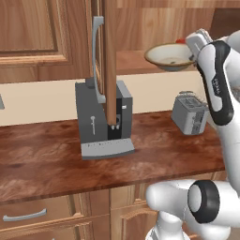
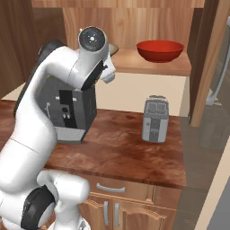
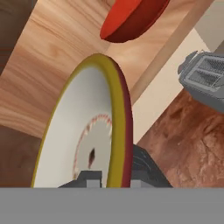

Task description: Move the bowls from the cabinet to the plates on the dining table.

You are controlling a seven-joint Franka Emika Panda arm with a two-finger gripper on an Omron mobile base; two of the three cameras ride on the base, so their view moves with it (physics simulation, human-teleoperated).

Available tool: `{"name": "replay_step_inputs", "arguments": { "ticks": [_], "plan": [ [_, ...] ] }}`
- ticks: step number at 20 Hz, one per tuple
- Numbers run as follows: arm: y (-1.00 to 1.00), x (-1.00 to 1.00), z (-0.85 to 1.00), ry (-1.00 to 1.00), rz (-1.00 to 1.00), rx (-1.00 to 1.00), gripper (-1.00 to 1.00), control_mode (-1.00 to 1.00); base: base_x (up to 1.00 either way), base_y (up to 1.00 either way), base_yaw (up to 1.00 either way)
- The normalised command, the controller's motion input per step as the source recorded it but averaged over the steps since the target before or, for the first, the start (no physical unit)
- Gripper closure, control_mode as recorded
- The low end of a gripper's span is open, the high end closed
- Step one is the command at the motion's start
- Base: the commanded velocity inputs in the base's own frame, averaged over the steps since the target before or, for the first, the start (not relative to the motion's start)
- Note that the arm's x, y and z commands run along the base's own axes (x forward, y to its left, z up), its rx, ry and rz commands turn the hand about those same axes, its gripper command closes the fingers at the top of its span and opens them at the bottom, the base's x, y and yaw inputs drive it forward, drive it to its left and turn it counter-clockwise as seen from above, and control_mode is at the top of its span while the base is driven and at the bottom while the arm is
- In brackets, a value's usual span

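Open cabinet shelf [image 2: 152, 67], two bowls, gripper [image 3: 111, 178] pinching cream bowl [image 3: 94, 131] rim, red bowl [image 2: 160, 50] resting, one toaster [image 2: 155, 119]

The robot is a white arm [image 2: 31, 134] of smooth, rounded plastic-looking segments with a glossy surface. At the joints there are dark bands, black or dark grey; one dark ring [image 1: 204, 200] is on the thick lower joint. A long black curved strip [image 1: 216, 84] with small pale lettering, too small to read, runs along the upper link. Near the hand, a round grey cap [image 2: 93, 39] with a dark rim closes the end of one joint. Next to the hand, two small dark finger tips [image 3: 142, 168] are seen.
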Motion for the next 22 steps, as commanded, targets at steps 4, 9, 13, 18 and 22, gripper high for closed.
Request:
{"name": "replay_step_inputs", "arguments": {
  "ticks": [4, 9, 13, 18, 22],
  "plan": [
    [0.0, -0.86, 0.0, -0.07, 0.0, 0.09, 1.0, -1.0, 0.0, 0.0, 0.0],
    [0.0, -0.87, 0.0, -0.03, 0.0, 0.05, 1.0, -1.0, 0.0, 0.0, 0.0],
    [0.0, -0.86, 0.0, 0.0, 0.0, 0.03, 1.0, -1.0, 0.0, 0.0, 0.0],
    [0.0, -0.79, 0.0, 0.0, 0.0, 0.05, 1.0, -1.0, 0.0, 0.0, 0.0],
    [0.0, -0.68, 0.0, 0.0, 0.0, 0.04, 1.0, -1.0, 0.0, 0.0, 0.0]
  ]
}}
